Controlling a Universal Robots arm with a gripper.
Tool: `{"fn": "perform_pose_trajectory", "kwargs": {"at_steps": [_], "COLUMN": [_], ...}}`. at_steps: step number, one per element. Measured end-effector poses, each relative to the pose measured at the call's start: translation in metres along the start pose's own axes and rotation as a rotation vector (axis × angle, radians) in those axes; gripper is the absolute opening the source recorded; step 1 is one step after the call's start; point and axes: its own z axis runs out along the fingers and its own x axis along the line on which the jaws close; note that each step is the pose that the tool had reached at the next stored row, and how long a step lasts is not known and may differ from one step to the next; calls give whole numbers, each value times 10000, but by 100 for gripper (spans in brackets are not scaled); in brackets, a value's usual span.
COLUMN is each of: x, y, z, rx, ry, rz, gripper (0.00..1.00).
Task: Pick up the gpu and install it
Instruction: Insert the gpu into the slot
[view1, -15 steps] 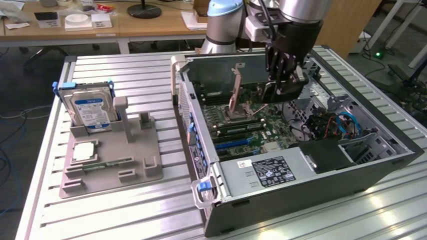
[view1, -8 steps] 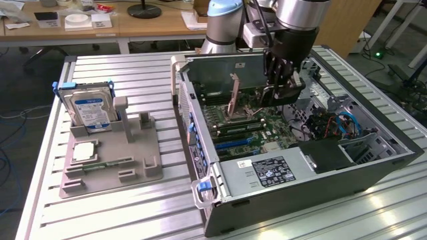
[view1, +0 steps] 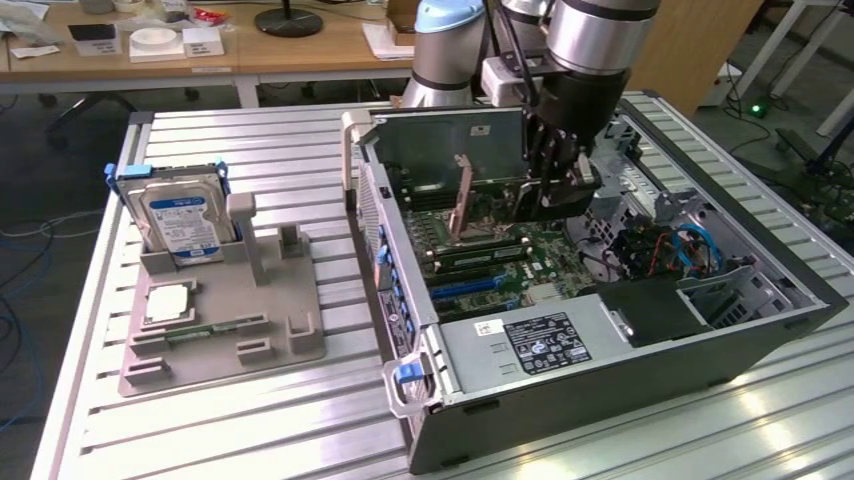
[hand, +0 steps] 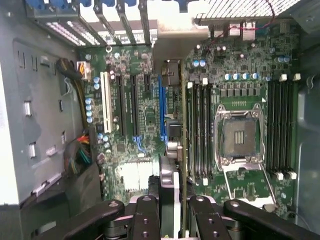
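Note:
My gripper (view1: 558, 190) hangs inside the open computer case (view1: 747, 335), over the motherboard (view1: 514, 265). It is shut on the gpu (hand: 169, 185), a thin card seen edge-on between the two fingers (hand: 146, 220). The card's metal bracket end (hand: 167, 45) points toward the case's rear slot openings. The card is held upright above the board, roughly in line with the blue expansion slot (hand: 161, 110) and a little to one side of it. I cannot tell whether its lower edge touches the slot. In the exterior view the gpu (view1: 531, 208) is a dark shape under the gripper.
An open CPU socket (hand: 239, 137) and memory slots (hand: 200, 135) lie beside the card. A white slot (hand: 105, 102) and cable bundles (hand: 80, 150) are on the other side. Outside the case, a grey holder (view1: 267, 345) carries a hard drive (view1: 180, 225) and a memory stick (view1: 200, 330).

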Motion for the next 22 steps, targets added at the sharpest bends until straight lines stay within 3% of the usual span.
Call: {"fn": "perform_pose_trajectory", "kwargs": {"at_steps": [3, 6, 13, 19, 22], "x": [0, 3, 14, 16, 19], "y": [4, 32, 161, 178, 231], "z": [36, 81, 178, 221, 242], "rx": [-142, -215, -253, -289, -290], "ry": [11, 15, 18, 20, 3], "rz": [11, 8, -57, -86, -89], "gripper": [28, 28, 28, 28, 28]}}
